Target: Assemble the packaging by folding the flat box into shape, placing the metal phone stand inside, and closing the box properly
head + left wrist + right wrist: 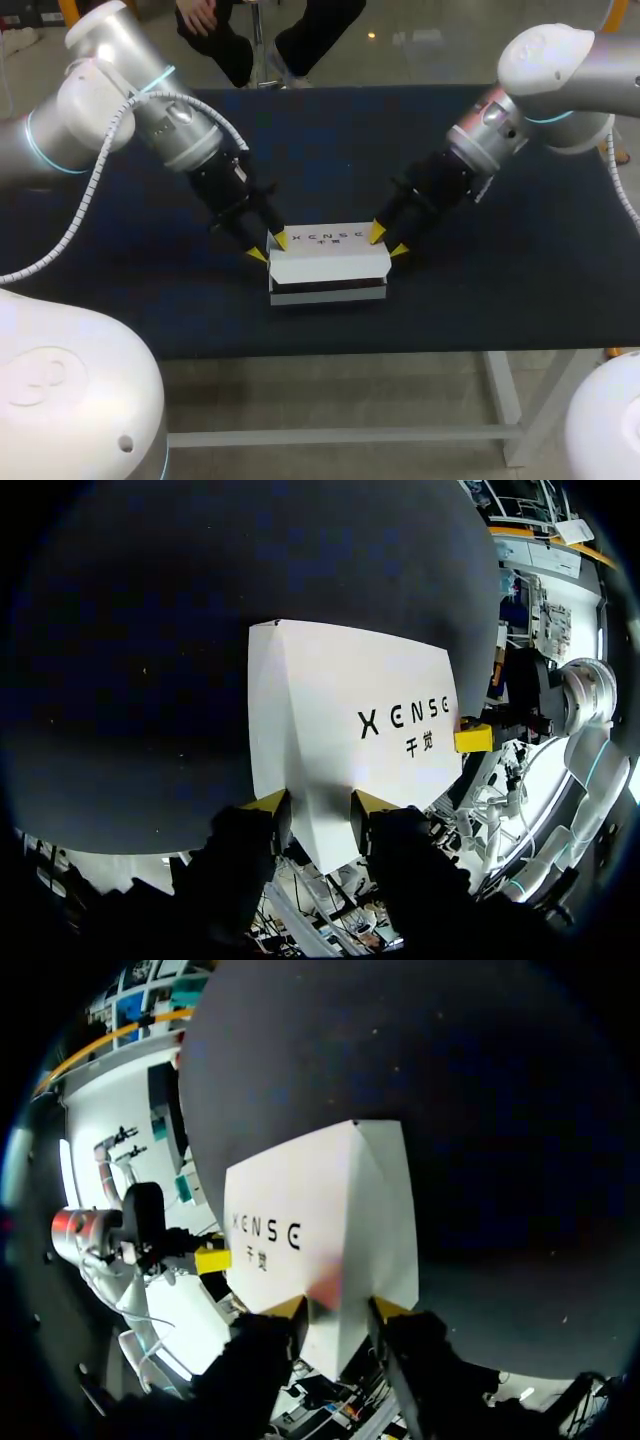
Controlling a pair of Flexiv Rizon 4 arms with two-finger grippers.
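We are slanting our left arm (150, 100) down from the far left of the table (130, 310). Its left gripper (270, 247) is clamping the left end of the box (330, 262). In the left wrist view, the two yellow-tipped fingers (268, 802) are standing a little apart, and the white card is filling the gap between them and touching both.

The box is lying in the middle of the table with its long side running left to right and its printed top facing up. A dark slit is showing along the near side, between the white top part and a paler strip below it.

At the right end, our right gripper (388, 241) is pinching the box in the same way (one yellow tip at the far right corner, the other just outside the end). Our right arm (560, 70) is slanting down from the far right.
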